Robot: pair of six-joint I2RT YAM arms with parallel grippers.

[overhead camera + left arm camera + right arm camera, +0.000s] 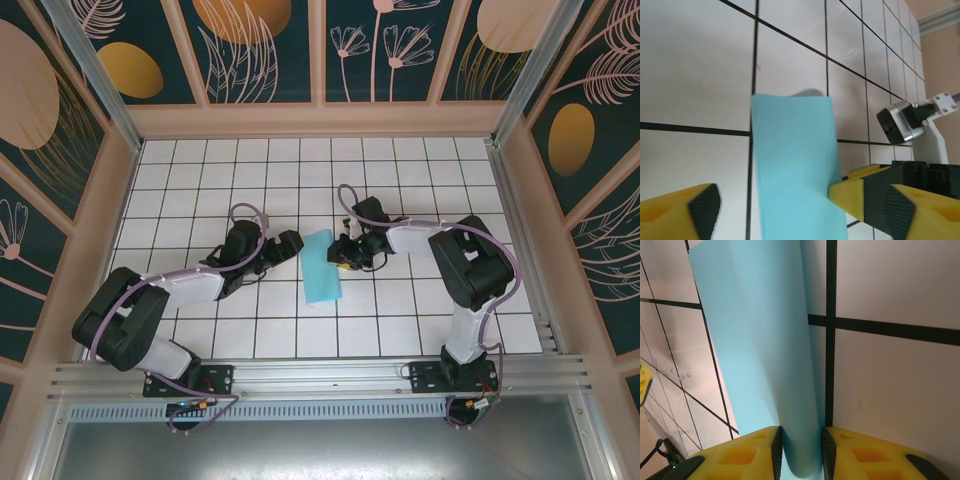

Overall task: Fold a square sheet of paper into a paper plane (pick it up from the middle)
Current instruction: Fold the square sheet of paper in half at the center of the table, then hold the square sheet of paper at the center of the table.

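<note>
The square sheet of paper (322, 267) is light blue and lies doubled over into a narrow strip on the white grid table between my two grippers. My left gripper (290, 245) stands open at the strip's left. In the left wrist view the paper (795, 165) lies between its wide-apart yellow fingertips (847, 192), and neither one touches the paper. My right gripper (345, 252) is at the strip's far right edge. In the right wrist view its pads (777, 450) press the rounded fold of the paper (755, 340) from both sides.
The table (400, 180) is white tiles with black lines, walled by a tan frame (320, 120) at the back and sides. The right arm's wrist camera housing (902, 122) sits just beyond the paper in the left wrist view.
</note>
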